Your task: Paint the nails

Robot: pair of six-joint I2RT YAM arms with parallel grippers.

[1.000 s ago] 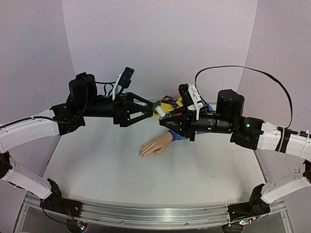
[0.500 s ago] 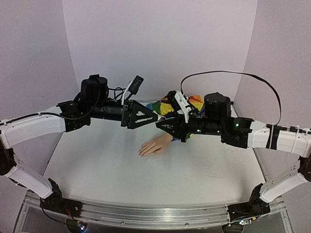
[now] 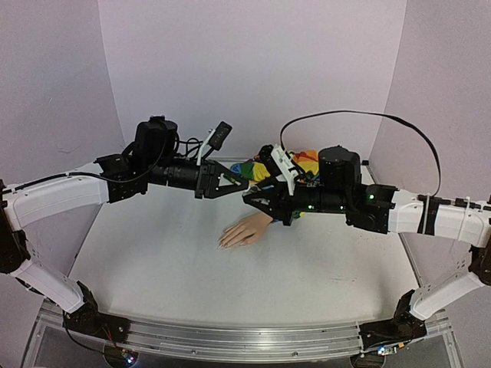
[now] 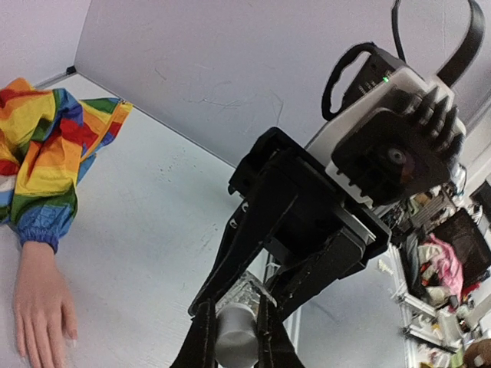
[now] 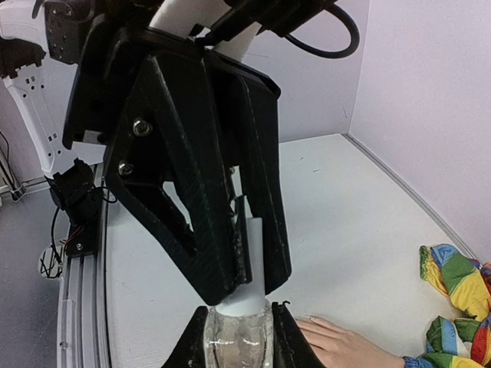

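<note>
Where the two arms meet above the table (image 3: 169, 264), the right gripper (image 5: 238, 337) is clenched on a small clear bottle (image 5: 236, 331), and the left gripper (image 4: 234, 326) is clamped on its white cap (image 5: 253, 249) (the two pincers sit tip to tip). Below them, apart from both, the mannequin hand (image 3: 247, 228) lies palm down on the white surface, fingers pointing toward the near left. Its nails (image 4: 74, 334) are tiny pale slivers at the fingertips, barely lighter than the peach skin; from overhead they are too small to make out. A rainbow patchwork sleeve (image 4: 54, 138) bunches at the wrist, toward the back wall.
</note>
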